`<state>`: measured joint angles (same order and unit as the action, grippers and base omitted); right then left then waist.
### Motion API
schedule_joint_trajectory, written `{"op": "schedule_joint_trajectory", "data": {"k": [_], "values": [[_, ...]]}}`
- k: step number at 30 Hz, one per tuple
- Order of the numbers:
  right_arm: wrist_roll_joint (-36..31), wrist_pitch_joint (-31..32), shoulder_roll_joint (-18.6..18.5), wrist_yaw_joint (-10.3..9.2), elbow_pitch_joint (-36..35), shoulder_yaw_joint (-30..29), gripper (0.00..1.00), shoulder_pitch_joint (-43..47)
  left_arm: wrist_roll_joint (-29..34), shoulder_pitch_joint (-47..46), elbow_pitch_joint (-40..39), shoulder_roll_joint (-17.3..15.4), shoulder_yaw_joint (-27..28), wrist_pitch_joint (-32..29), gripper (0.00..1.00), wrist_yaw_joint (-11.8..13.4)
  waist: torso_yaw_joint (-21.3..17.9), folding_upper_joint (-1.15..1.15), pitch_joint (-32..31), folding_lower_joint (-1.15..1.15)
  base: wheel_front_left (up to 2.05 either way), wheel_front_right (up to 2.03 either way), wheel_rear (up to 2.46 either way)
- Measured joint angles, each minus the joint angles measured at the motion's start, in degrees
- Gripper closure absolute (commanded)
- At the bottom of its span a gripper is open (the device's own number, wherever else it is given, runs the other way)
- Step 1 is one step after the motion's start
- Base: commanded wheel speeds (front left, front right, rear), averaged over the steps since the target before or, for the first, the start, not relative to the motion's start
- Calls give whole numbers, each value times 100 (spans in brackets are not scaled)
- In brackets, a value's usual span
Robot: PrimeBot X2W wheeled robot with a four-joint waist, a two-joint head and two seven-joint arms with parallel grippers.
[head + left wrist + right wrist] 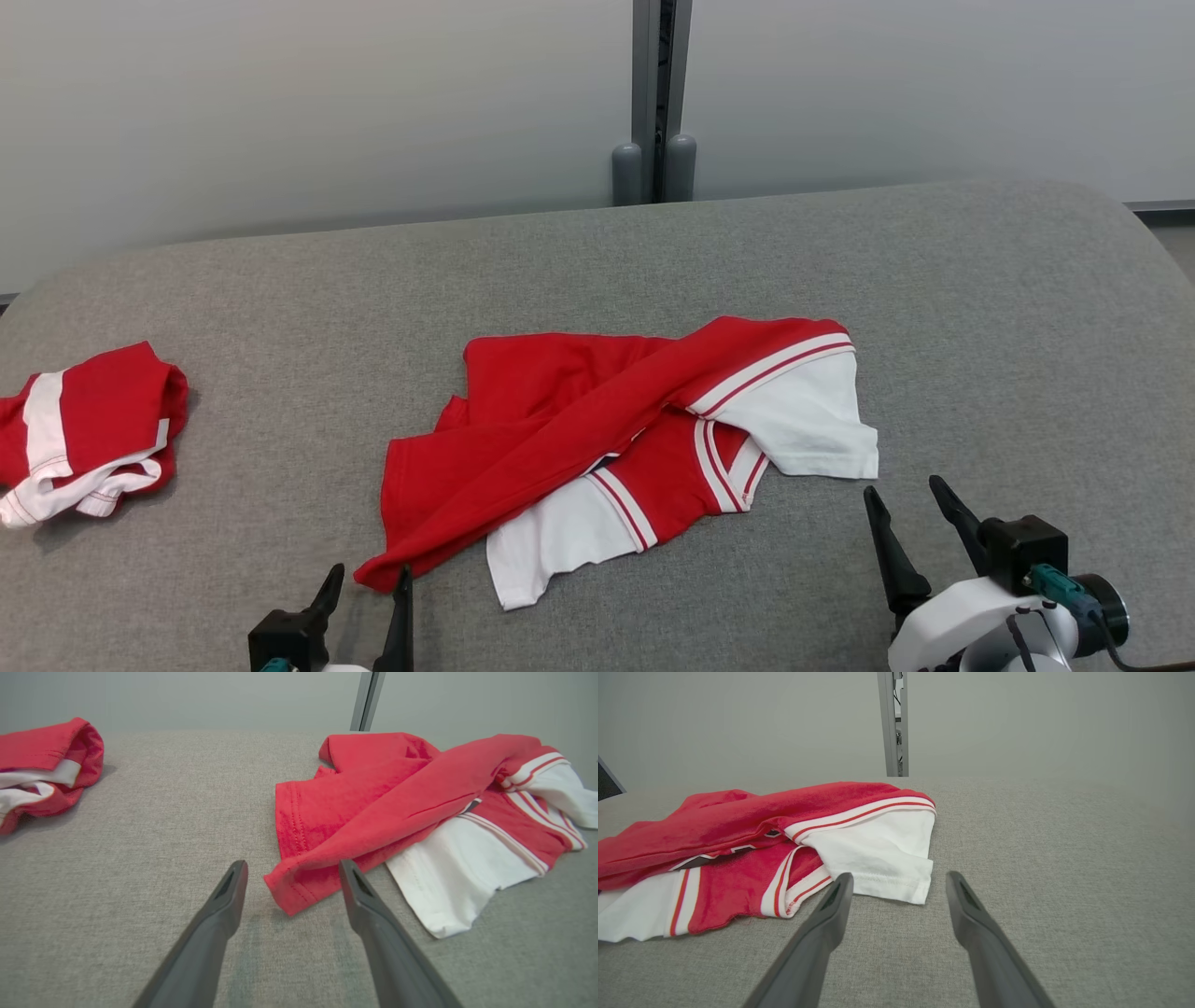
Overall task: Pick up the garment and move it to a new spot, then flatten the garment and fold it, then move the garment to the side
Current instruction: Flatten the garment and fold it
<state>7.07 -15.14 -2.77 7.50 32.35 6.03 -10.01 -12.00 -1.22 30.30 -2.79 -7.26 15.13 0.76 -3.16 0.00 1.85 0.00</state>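
Across grey fabric table (597, 261), pale wall (280, 93) behind: garment (560, 420) crumpled; left pincer (370, 573), right pincer (904, 487) gaping, empty.

Soft even light (faint shadows), sharp focus

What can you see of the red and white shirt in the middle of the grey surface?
The shirt looks like soft knit, red with white panels and red-and-white striped trim. It lies crumpled, partly folded over itself, on the grey fabric surface, a long red fold crossing it diagonally. Its near red corner sits between the open fingers of the left gripper, ungripped.
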Motion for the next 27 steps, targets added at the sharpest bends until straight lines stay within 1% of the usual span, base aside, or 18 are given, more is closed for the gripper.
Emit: {"op": "schedule_joint_trajectory", "data": {"k": [7,18,27], "values": [[0,1,0,0,9,15,0,-7,146,-65,9,1,-108,0,0,-29,18,0,78,0,0,0,0],[-1,1,0,0,5,-29,0,-97,60,-166,-166,1,-66,0,0,-26,27,0,198,0,0,0,0],[60,0,0,0,26,11,0,-96,31,-165,53,1,-51,0,0,-30,40,0,184,0,0,0,0]]}}
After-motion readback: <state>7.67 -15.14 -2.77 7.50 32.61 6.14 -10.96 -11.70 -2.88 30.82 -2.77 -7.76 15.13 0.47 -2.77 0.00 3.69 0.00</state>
